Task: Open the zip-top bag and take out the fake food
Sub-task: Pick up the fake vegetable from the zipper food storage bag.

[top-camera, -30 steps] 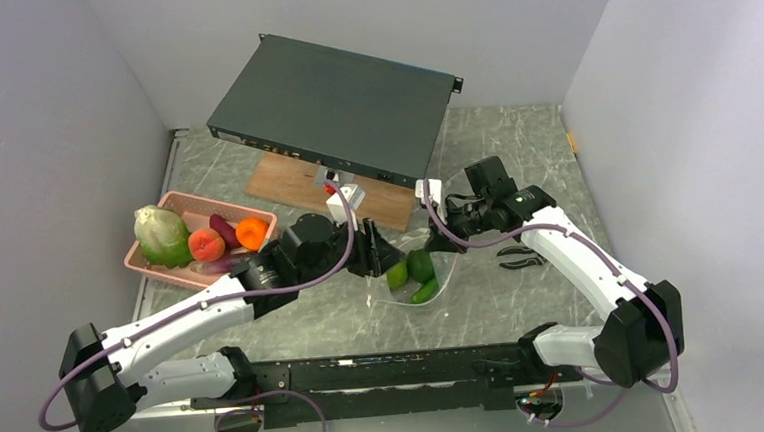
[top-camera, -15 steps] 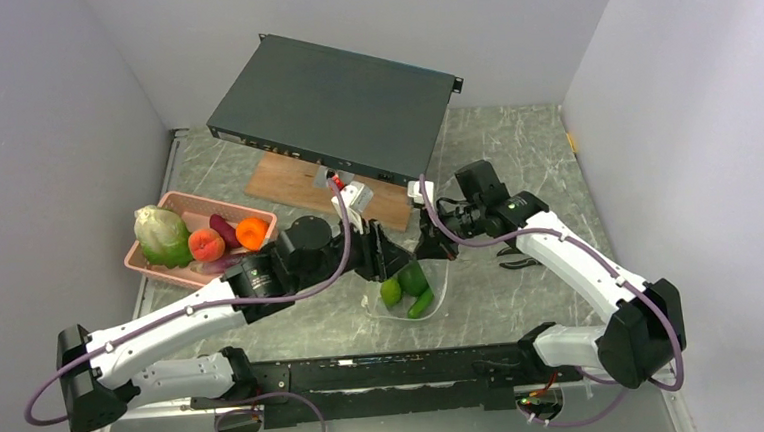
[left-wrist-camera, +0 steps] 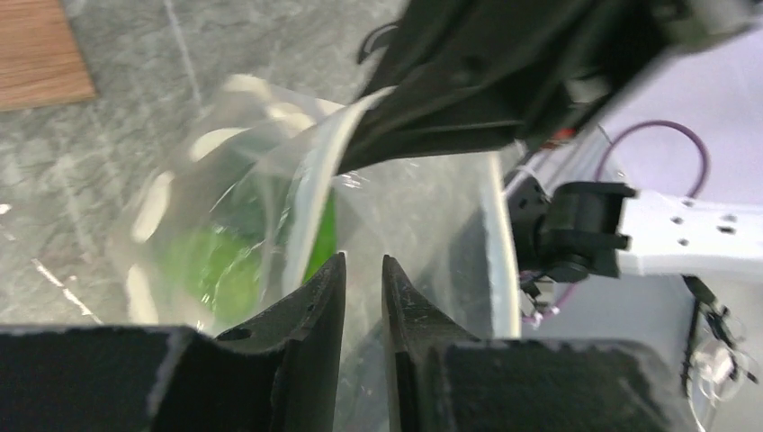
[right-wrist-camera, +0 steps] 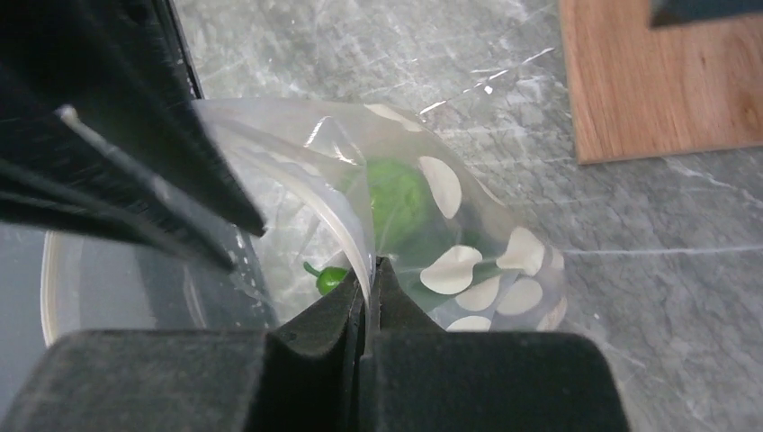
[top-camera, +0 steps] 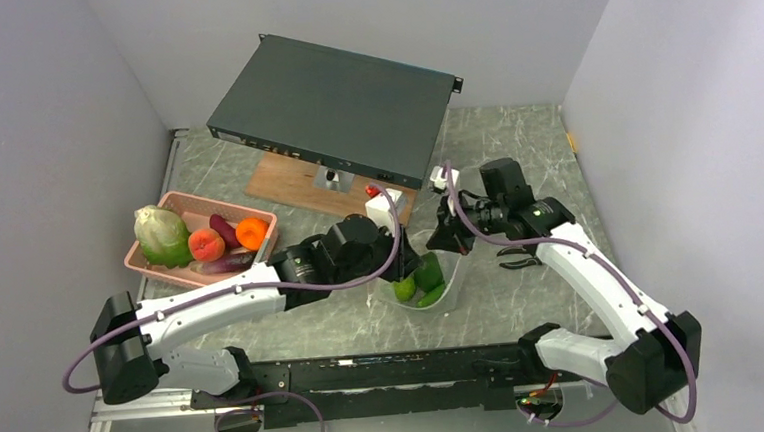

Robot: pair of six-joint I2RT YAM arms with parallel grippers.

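Two tools at one clear pouch, over a grey, white-veined table (top-camera: 514, 138) with a stone look. At the back, biggest of all, a flat black metal box (top-camera: 336, 104), lying partly over a bare wooden board (top-camera: 285, 177). Toward the left, a pink plastic mesh basket (top-camera: 219, 203) holding smooth moulded pieces: a pale green leafy head (top-camera: 162, 237), a red-pink fruit (top-camera: 205, 245), an orange ball (top-camera: 252, 232) and a dark purple-red piece (top-camera: 224, 229). Near the table's middle, between the two arms, the zip-top bag (top-camera: 442, 272): soft, crinkled, see-through film with white oval prints and a pale zip strip, bottom resting on the table, mouth lifted and parted. Right tool (right-wrist-camera: 371, 283): black fingers pressed together on the bag's upper edge, strip pinched between them. Left tool (left-wrist-camera: 363, 292): black fingers only a narrow slit apart over the open mouth, between the two lips, clear film showing in the slit; cannot tell whether pinched. Low inside the bag, the fake food (top-camera: 422, 277): glossy rounded lime-green lumps and a darker green one. Just right of the bag, partly hidden under the right arm, black pliers (top-camera: 519, 258).
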